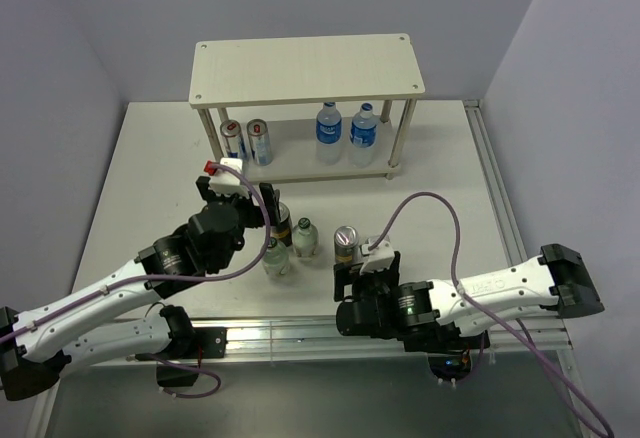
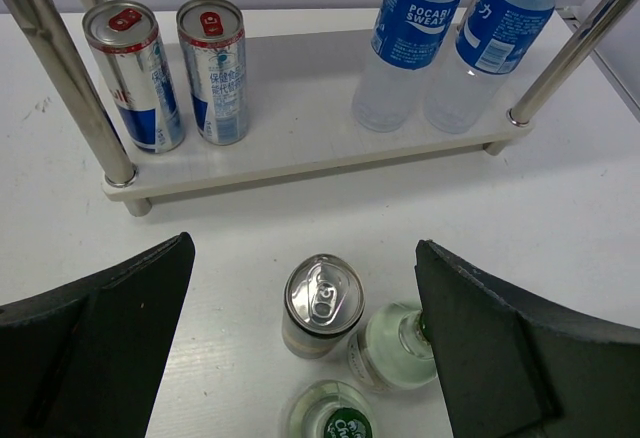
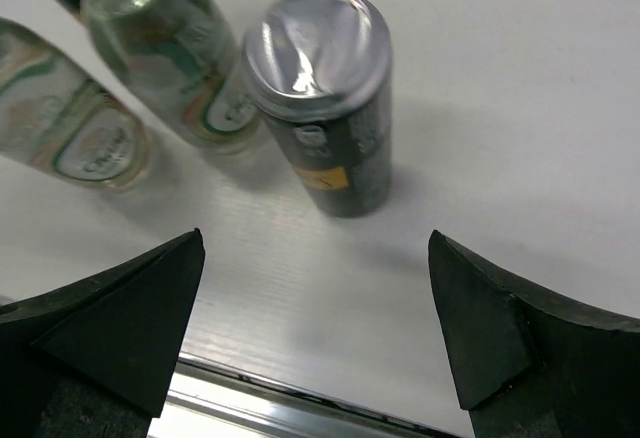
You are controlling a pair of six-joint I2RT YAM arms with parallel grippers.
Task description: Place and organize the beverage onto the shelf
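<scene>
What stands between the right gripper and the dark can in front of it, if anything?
Nothing visible. The right gripper is open, and only bare table lies between it and the upright dark can. Two glass bottles stand to the can's left in the wrist view, outside that path.

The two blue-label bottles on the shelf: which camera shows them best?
The left wrist view: the bottles stand close up, labels readable. The top view shows them small, under the shelf's top board. The right wrist view misses them.
</scene>
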